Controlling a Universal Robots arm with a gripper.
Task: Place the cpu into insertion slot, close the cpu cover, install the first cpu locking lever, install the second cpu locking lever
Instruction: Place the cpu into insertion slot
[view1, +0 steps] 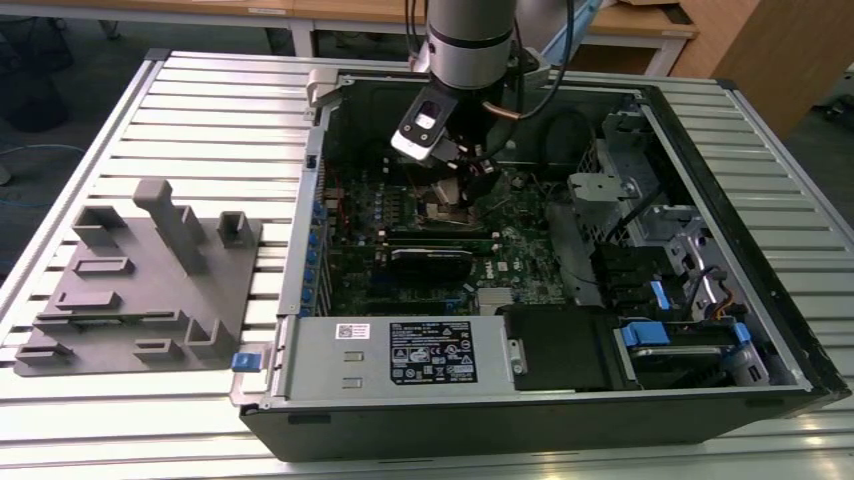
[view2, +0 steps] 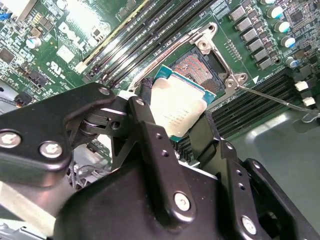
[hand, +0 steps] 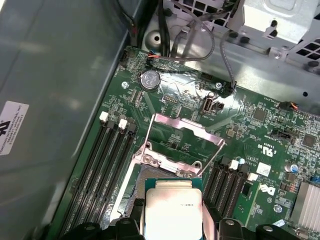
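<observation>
My gripper (view2: 175, 117) is shut on the cpu (view2: 177, 102), a flat square chip with a silvery top and a green rim, held by two opposite edges between black fingers (view2: 150, 130). The chip hangs tilted just above and beside the insertion slot (view2: 197, 67), whose square field of gold contacts lies bare. In the first wrist view the cpu (hand: 172, 207) covers part of the slot (hand: 137, 182), and the cpu cover (hand: 187, 125) stands swung open beyond it. A thin locking lever (view2: 272, 97) sticks out loose beside the socket. In the exterior view the gripper (view1: 461, 195) is deep inside the case.
Long black memory slots (hand: 107, 160) flank the socket on both sides. A black card (view1: 430, 262) lies nearer the case front, with metal drive cages (view1: 641, 215) at the exterior view's right. Outside the case, a grey fixture (view1: 134, 280) sits on the slatted table (view1: 200, 110).
</observation>
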